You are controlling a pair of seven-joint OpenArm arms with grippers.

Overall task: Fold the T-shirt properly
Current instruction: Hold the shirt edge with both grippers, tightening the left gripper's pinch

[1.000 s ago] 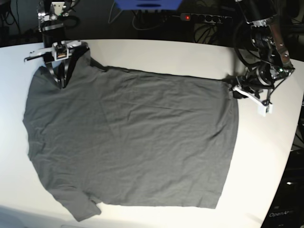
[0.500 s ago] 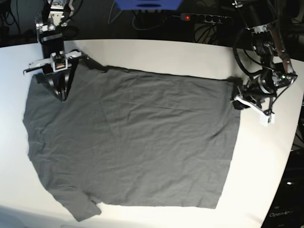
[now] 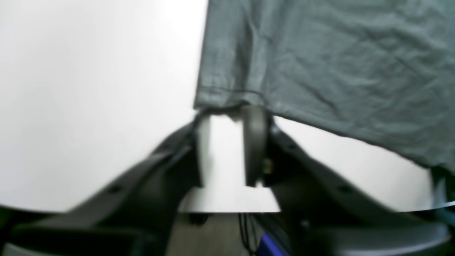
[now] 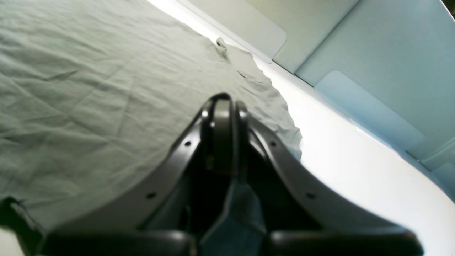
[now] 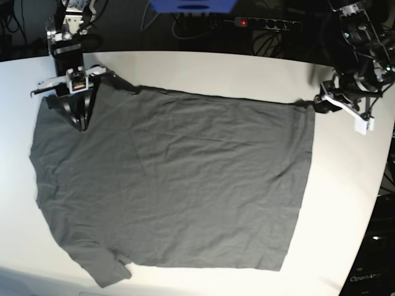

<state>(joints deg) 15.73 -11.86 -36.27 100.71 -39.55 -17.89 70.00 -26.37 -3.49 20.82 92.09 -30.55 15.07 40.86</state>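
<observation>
Left gripper (image 3: pixel 231 117): fingers stood apart, white table visible between them; tips at the hem corner of the plain dark charcoal-grey short-sleeved T-shirt (image 5: pixel 173 185), contact uncertain through blur. Right gripper (image 4: pixel 223 106): fingers pressed together, fabric trailing below them; whether pinched could not be told. T-shirt lay spread flat on the round-edged white table (image 5: pixel 234 71), one gripper at each far corner.

A white table (image 5: pixel 203 71) with a curved far edge fills most of the base view. Behind it lies a dark space of tangled cables, a power strip (image 5: pixel 262 23) (one red light lit) and a blue object (image 5: pixel 191 5).
</observation>
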